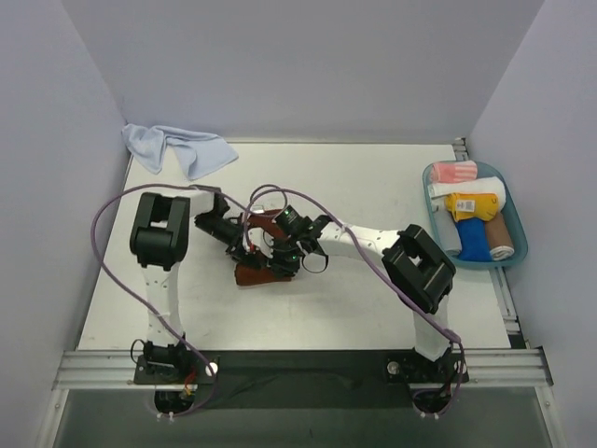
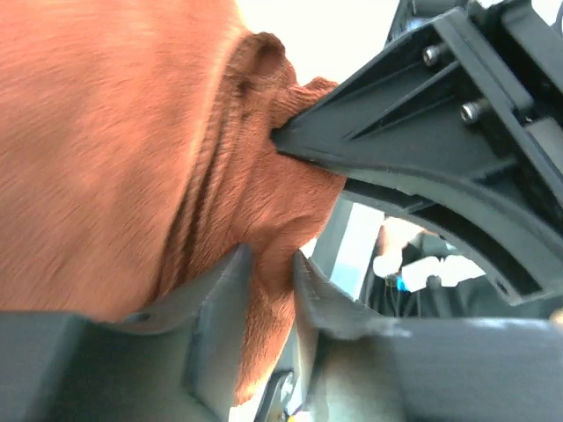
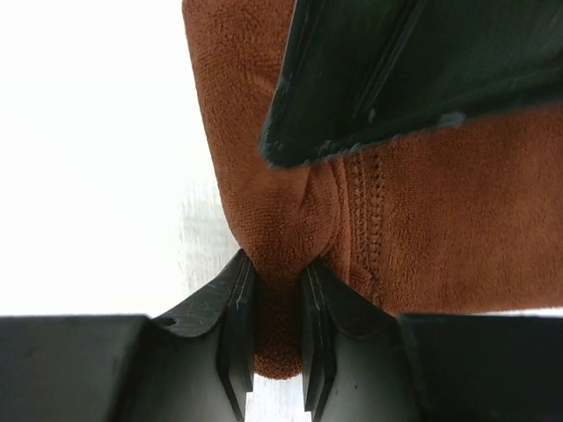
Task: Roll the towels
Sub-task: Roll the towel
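**Rust-brown towel** (image 1: 250,274). Location: middle of the table (image 1: 373,187), bunched beneath both wrists. It is neither flat nor formed into a roll.

**Left gripper** (image 2: 271,255). Condition: fingers drawn close, with a fold of the brown terry pinched between them (the nap bulges on either side of the pinch).

**Right gripper** (image 3: 277,268). Condition: fingers nearly together, nipping a gathered bit of the same towel beside its stitched hem. The other arm's finger crosses the top of this view and presses into the cloth just above.

**Light-blue towel** (image 1: 177,147). Location: far left corner, crumpled and well apart from both arms.

**Teal tray** (image 1: 519,233). Location: right edge of the table, holding several rolled cloths (image 1: 481,194).

**Step in hand (judged).** This looks like a later towel, at the stage of gathering and gripping, with both arms holding one end close together. The task appears well along.

**Next move calls for.** The two pinches probably need to turn the held end over itself together, with even tension so the terry winds up and does not wad. Crowded fingers risk fouling each other.
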Controlling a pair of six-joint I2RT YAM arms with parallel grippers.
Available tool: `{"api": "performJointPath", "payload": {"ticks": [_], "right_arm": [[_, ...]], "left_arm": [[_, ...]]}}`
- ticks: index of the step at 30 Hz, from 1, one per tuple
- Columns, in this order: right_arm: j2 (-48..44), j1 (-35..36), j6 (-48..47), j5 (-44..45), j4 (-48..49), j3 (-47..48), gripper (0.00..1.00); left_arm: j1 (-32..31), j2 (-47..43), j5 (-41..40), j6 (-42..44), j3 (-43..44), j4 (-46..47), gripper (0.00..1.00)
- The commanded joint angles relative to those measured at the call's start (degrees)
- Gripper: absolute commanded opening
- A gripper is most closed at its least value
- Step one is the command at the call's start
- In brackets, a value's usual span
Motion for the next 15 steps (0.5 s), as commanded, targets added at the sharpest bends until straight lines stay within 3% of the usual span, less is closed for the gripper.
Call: {"api": "performJointPath", "payload": {"ticks": [1, 4, 8, 12, 15], "right_arm": [[5.84, -0.58, -1.37, -5.92, -8.85, -1.21, 0.0], [8.04, -1.55, -1.2, -9.07, -11.13, 1.16, 0.0], [11.12, -3.3, -0.67, -14.09, -16.75, 5.12, 0.0], [13.22, -5.15, 1.78, -18.66, -17.11, 6.52, 0.0], [14.89, -5.77, 2.67, -20.77, -17.73, 7.67, 0.0]], "left_arm": [[5.63, -5.52, -9.34, -6.77, -4.66, 17.4, 0.4], [9.41, -10.26, -5.57, -5.82, -6.34, 18.81, 0.52], [13.98, -20.08, -3.97, -4.93, -9.32, 21.62, 0.56], [16.79, -32.66, -9.24, -9.33, -16.95, 34.35, 0.57], [16.71, -44.61, -11.0, -6.09, -26.0, 41.47, 0.61]]}}
